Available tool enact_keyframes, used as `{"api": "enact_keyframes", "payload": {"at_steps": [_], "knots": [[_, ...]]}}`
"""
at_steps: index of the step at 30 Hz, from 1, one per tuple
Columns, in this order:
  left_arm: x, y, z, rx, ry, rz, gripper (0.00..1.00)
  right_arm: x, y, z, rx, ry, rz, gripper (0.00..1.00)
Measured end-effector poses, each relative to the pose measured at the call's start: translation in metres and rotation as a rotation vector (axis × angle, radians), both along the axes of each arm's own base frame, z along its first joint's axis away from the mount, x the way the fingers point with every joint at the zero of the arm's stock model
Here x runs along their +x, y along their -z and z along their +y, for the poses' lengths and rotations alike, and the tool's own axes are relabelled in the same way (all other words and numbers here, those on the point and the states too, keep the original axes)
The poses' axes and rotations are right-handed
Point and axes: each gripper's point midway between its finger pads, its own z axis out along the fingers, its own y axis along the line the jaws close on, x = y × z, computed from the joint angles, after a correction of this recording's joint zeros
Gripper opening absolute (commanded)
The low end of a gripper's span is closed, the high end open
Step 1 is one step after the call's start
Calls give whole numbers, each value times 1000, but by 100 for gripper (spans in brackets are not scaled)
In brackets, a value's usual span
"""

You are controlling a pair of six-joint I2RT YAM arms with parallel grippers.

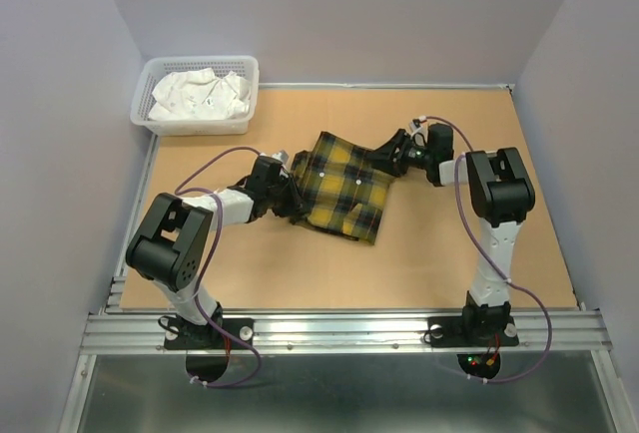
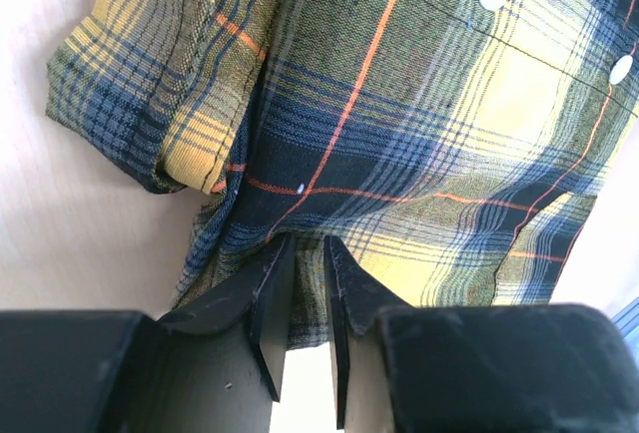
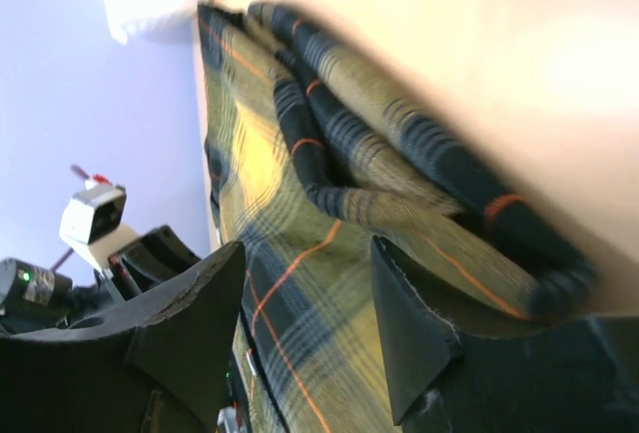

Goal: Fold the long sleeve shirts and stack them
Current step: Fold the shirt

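Observation:
The yellow and navy plaid long sleeve shirt [image 1: 344,189] lies partly folded in the middle of the table, buttons up. My left gripper [image 1: 284,190] is at its left edge. In the left wrist view the gripper [image 2: 310,253] has its jaws nearly together, pinching the hem of the shirt [image 2: 399,134], with a rolled cuff [image 2: 150,104] to the left. My right gripper [image 1: 395,154] is at the shirt's far right corner. In the right wrist view it [image 3: 305,273] is partly open, with bunched shirt cloth [image 3: 300,194] between and beyond its jaws.
A white mesh basket [image 1: 195,129] holding white cloths [image 1: 200,94] stands at the back left corner. Grey walls enclose the table on three sides. A metal rail [image 1: 339,331] runs along the near edge. The left arm's wrist camera [image 3: 92,221] shows behind the shirt.

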Motion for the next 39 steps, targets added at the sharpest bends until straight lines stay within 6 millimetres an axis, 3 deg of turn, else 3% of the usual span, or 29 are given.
{"api": "enact_keyframes", "payload": {"at_steps": [6, 16, 19, 23, 26, 28, 32, 35, 39], "knots": [[1, 0, -1, 0, 9, -3, 33, 13, -11, -24, -38, 80, -28, 59], [4, 0, 1, 16, 24, -2, 38, 9, 8, -37, -60, 140, -11, 50], [16, -1, 11, 32, -2, -6, 42, -10, 10, -43, -73, 162, 20, 48], [57, -6, 33, 70, -67, -33, 53, -55, 14, -45, -121, 177, 105, 48], [86, -13, 39, 95, -86, -60, 66, -90, 8, -28, -161, 149, 127, 48], [98, -20, 40, 103, -92, -80, 78, -113, 2, -11, -179, 104, 133, 48], [106, -43, 39, 97, -87, -131, 82, -139, -20, 8, -190, 56, 120, 49], [96, -67, 39, 82, -83, -167, 81, -132, -49, 4, -197, 85, 50, 49], [60, -107, 28, 38, -38, -245, 68, -97, -101, 9, -170, 99, -71, 48]]}}
